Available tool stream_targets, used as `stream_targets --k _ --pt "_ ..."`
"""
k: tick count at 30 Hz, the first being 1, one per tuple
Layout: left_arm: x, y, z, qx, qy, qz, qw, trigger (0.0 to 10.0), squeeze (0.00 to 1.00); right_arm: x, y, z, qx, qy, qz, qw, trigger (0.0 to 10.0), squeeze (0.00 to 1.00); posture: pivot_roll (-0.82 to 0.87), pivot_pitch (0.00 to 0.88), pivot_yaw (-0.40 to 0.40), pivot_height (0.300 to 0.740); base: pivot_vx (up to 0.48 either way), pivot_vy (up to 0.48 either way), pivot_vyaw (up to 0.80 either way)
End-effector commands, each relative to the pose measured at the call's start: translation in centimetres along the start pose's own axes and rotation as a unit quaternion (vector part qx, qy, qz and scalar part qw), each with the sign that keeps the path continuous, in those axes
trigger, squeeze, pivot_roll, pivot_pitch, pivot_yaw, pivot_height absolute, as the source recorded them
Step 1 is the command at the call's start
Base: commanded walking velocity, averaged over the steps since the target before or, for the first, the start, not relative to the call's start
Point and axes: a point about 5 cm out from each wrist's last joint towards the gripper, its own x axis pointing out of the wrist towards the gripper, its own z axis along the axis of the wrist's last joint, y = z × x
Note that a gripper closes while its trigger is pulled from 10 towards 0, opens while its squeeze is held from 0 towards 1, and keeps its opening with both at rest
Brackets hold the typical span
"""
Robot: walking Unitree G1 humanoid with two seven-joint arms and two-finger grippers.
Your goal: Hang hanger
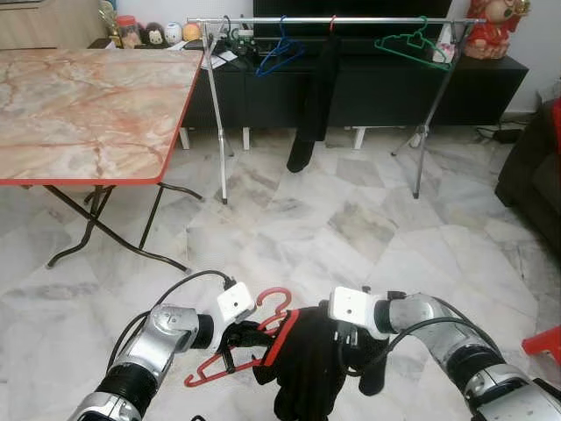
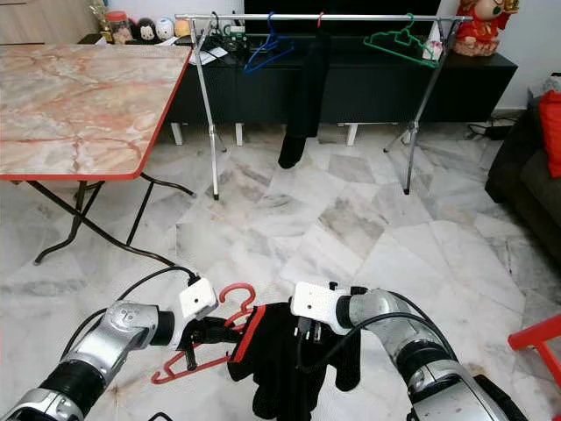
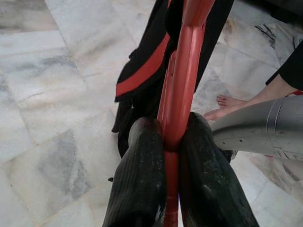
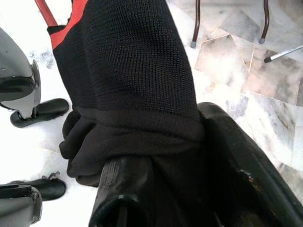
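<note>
A red hanger (image 1: 263, 340) is held well above the floor, and my left gripper (image 1: 231, 340) is shut on its bar. In the left wrist view the two fingers (image 3: 139, 179) pinch the red hanger (image 3: 182, 71) between them. A black garment with red trim (image 1: 307, 368) hangs bunched from the hanger. My right gripper (image 1: 352, 351) is shut on that cloth, with the black garment (image 4: 132, 61) wrapped over its fingers (image 4: 236, 161). Far ahead stands a metal clothes rack (image 1: 368, 20) carrying a blue hanger (image 1: 280, 53), a green hanger (image 1: 412, 46) and a hanging black garment (image 1: 316, 96).
A marble-topped folding table (image 1: 88, 105) stands to the left, its legs reaching onto the floor. A black TV cabinet (image 1: 377, 88) runs behind the rack. A dark sofa (image 1: 535, 175) and a red stool (image 1: 543, 342) are at the right. A person's bare foot (image 3: 227, 106) is nearby.
</note>
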Motion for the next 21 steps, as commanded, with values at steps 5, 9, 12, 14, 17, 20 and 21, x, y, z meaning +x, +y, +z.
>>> stream_targets --k 5,9,12,14,17,20,21 --pt "-0.5 0.8 0.6 -0.002 -0.023 0.034 0.999 0.0 0.0 0.0 0.3 0.1 -0.014 -0.002 0.024 1.0 10.0 0.0 -0.07 0.0 -0.065 0.727 0.0 0.0 0.0" --pt "-0.5 0.8 0.5 -0.002 -0.023 0.035 0.999 0.0 0.0 -1.0 -0.9 0.0 -0.024 0.005 -0.001 1.0 10.0 0.0 -0.07 0.0 -0.065 0.727 0.0 0.0 0.0" --pt "-0.5 0.7 0.3 -0.003 -0.023 0.034 0.999 0.0 0.0 -1.9 -1.4 -0.4 -0.015 0.008 -0.009 1.0 10.0 0.0 -0.07 0.0 -0.065 0.727 0.0 0.0 0.0" --pt "-0.5 0.7 0.3 -0.003 -0.023 0.033 0.999 0.0 0.0 -2.8 -1.3 -1.2 -0.007 0.018 -0.003 1.0 10.0 0.0 -0.09 0.0 -0.068 0.727 0.0 0.0 0.0" --pt "-0.5 0.7 0.3 -0.003 -0.024 0.032 0.999 0.0 0.0 -3.1 -1.1 -1.8 -0.004 0.031 0.0 1.0 10.0 0.0 -0.09 0.0 -0.068 0.727 0.0 0.0 0.0" --pt "-0.6 0.6 0.2 -0.003 -0.026 0.032 0.999 0.0 0.0 -3.7 -1.0 -2.4 -0.002 0.041 0.001 0.999 10.0 0.0 -0.09 0.0 -0.072 0.727 0.0 0.0 0.0" --pt "-0.6 0.6 0.2 -0.001 -0.027 0.03 0.999 0.0 0.0 -3.7 -1.0 -2.5 -0.002 0.042 0.001 0.999 10.0 0.0 -0.09 0.0 -0.072 0.727 0.0 0.0 0.0"
